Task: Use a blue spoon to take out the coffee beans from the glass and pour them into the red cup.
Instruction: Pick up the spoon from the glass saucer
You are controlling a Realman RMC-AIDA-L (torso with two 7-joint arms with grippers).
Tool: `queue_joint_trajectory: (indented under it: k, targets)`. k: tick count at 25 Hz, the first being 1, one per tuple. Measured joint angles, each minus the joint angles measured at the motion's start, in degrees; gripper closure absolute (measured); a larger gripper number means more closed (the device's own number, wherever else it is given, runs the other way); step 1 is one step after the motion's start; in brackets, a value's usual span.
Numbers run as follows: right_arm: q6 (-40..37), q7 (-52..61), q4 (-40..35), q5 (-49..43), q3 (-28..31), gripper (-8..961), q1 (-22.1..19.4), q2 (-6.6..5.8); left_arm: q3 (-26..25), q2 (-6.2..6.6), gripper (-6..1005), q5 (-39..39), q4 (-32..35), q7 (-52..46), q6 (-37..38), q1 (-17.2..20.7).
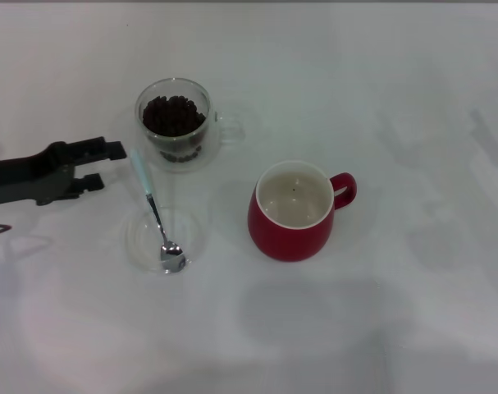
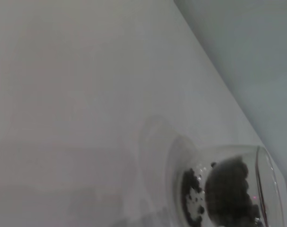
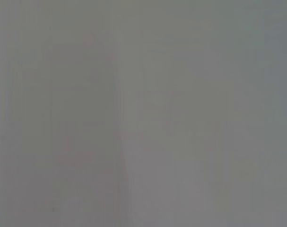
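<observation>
The blue spoon (image 1: 154,212) lies with its metal bowl in a flat clear saucer (image 1: 142,246) and its pale blue handle pointing toward the glass. The glass (image 1: 176,123) stands at the back left, holding the coffee beans (image 1: 173,115); glass (image 2: 268,189) and beans (image 2: 230,194) also show in the left wrist view. The red cup (image 1: 294,212) stands right of centre, its cream inside nearly empty, handle to the right. My left gripper (image 1: 109,164) is open at the left, just left of the spoon's handle tip, holding nothing. My right gripper is out of view.
The white table (image 1: 380,328) carries only these things. Its far edge (image 2: 214,71) shows in the left wrist view. The right wrist view shows only a plain grey surface.
</observation>
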Motion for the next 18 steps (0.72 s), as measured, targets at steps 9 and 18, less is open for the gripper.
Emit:
queue_joint_trajectory:
  k: [9,18]
  targets:
    - [0.31,-0.03,-0.01,0.07,0.01,90,-0.12,-0.11,0.0,-1.7,164,-1.66,0.03,1.5,-1.39,-0.09]
    - [0.44,-0.03,-0.01,0.17,0.01,90,-0.21,-0.11,0.0,-1.79,188,-2.13,0.63,2.06,-2.95,-0.16]
